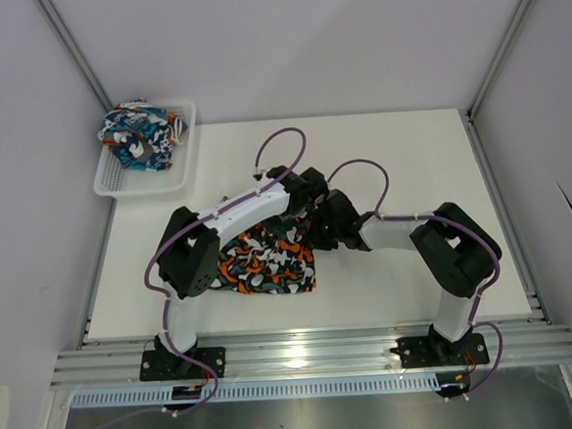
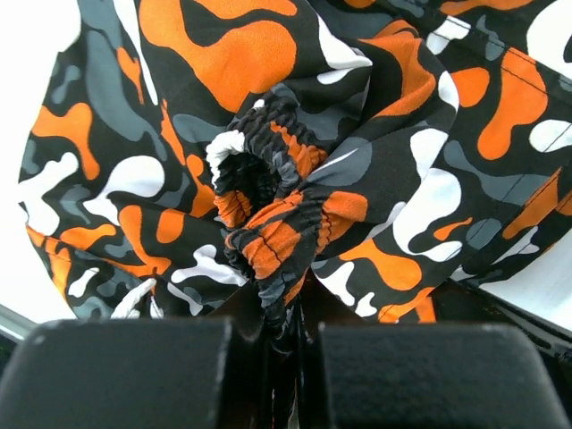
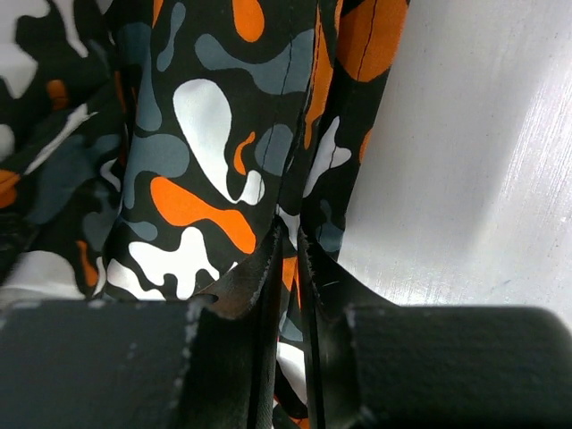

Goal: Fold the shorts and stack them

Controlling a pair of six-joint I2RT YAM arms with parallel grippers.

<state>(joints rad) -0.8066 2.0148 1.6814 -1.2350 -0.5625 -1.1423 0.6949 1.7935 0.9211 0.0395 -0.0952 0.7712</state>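
Orange, black, grey and white camouflage shorts point(image 1: 268, 262) of soft fabric were seen crumpled on the white surface point(image 1: 400, 157), near its front edge and somewhat left of centre, between the two arms. The left pincer point(image 2: 284, 308) was found closed almost fully on the gathered elastic waistband of the camouflage shorts. A bunched roll of that waistband was pinched between its two black fingers, and the cloth was draped away from the grip in loose folds. The right pincer point(image 3: 288, 255) was likewise closed to a narrow slit. A thin hemmed edge of the same garment was clamped between its fingers, with bare surface seen just to the right of it. In the overhead view both wrists were seen close beside each other over the upper right part of the garment, and the fingertips themselves were hidden there by the arms. Blue-teal, orange and white cartoon-print shorts point(image 1: 141, 136) were seen heaped inside a white plastic mesh basket point(image 1: 142, 188). The basket was set at the far left corner of the surface, well apart from the camouflage shorts.
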